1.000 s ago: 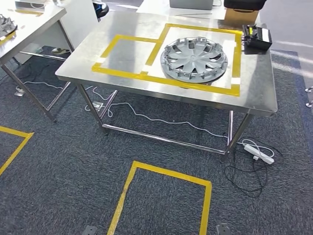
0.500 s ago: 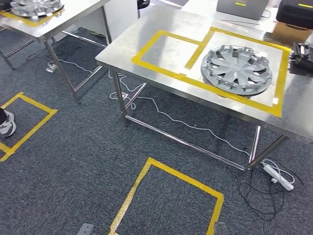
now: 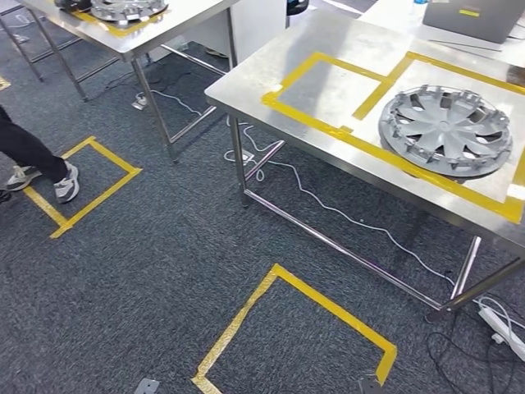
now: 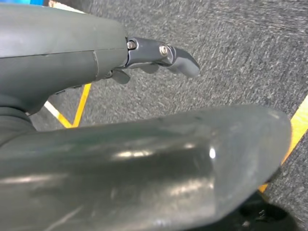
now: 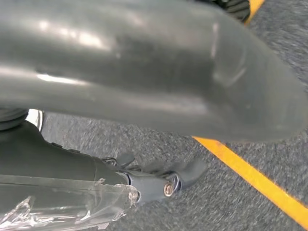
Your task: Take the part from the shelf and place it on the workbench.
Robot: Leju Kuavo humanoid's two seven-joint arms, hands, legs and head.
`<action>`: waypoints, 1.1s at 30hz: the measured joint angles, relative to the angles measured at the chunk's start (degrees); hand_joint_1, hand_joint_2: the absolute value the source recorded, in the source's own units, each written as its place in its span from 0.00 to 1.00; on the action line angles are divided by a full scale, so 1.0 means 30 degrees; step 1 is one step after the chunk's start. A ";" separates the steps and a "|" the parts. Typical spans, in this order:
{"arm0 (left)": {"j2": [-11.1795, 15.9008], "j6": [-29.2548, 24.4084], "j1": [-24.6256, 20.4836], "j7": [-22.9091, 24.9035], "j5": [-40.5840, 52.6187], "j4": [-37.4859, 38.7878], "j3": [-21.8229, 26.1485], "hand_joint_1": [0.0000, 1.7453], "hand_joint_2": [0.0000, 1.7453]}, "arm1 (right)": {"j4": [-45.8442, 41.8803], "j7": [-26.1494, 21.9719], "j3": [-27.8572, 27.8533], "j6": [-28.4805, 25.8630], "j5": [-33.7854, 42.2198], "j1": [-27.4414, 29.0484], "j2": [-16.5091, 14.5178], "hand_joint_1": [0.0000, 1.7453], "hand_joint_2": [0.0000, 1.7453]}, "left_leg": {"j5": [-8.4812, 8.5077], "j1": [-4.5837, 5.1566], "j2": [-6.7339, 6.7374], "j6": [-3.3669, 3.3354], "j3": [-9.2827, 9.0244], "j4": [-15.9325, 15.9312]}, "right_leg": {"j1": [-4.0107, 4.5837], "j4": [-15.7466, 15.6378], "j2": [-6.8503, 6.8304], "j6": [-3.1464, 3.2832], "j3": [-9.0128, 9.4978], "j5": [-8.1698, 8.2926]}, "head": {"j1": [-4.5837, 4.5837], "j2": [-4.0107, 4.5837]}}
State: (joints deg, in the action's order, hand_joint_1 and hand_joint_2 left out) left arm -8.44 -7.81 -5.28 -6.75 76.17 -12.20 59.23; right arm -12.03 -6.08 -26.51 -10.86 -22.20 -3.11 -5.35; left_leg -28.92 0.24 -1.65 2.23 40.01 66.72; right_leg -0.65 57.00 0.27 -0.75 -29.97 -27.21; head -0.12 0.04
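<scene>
While both hands (image 4: 109, 96) (image 5: 138, 144) hang empty, fingers apart, a hubcap (image 3: 445, 130) lies on the steel workbench (image 3: 321, 49) – grey carpet (image 3: 155, 271) below

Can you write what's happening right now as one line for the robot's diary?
hubcap on workbench | left hand holds nothing | right hand holds nothing

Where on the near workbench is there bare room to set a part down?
The smaller taped rectangle left of the wheel cover is bare steel. The larger taped box is mostly taken by that cover. The far table already carries another cover.

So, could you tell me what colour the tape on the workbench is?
Yellow tape, clearest in the head view.
</scene>
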 joint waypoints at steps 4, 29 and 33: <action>-0.0016 -0.0016 0.0036 0.0000 -0.0009 -0.0002 0.0000 0.00 0.00 | 0.0004 0.0096 0.0000 -0.0007 -0.0069 0.0042 -0.0009 0.00 0.00 | 0.0124 -0.0209 0.0467 0.0211 0.0327 0.1049 | -0.0017 0.0001 -0.1123 -0.0069 0.0028 -0.0083 | 0.0018 -0.0004; -0.0031 -0.0054 0.0022 0.0015 0.0015 0.0000 0.0000 0.00 0.00 | 0.0040 0.0302 0.0000 0.0000 -0.0231 -0.0009 -0.0029 0.00 0.00 | 0.0744 -0.0138 -0.0848 -0.0111 -0.1281 -0.1931 | -0.0162 0.0087 0.0640 -0.0171 -0.0174 0.0045 | -0.0038 -0.0002; -0.0066 -0.0049 -0.0057 0.0015 0.0036 0.0000 0.0002 0.00 0.00 | 0.0040 0.0311 0.0000 0.0002 -0.0248 0.0057 -0.0029 0.00 0.00 | -0.0805 -0.0220 0.0298 0.0107 0.0745 0.2091 | -0.0057 0.0066 -0.0662 -0.0043 -0.0145 -0.0026 | 0.0060 -0.0002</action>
State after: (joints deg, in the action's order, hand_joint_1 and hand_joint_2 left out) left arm -8.63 -7.96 -5.45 -6.71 76.28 -12.20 59.24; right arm -11.91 -5.14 -26.51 -10.86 -22.94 -2.94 -5.44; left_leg -31.33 -0.42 -0.76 2.55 42.25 72.99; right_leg -0.82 57.20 -1.72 -0.88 -30.41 -27.29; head 0.05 0.04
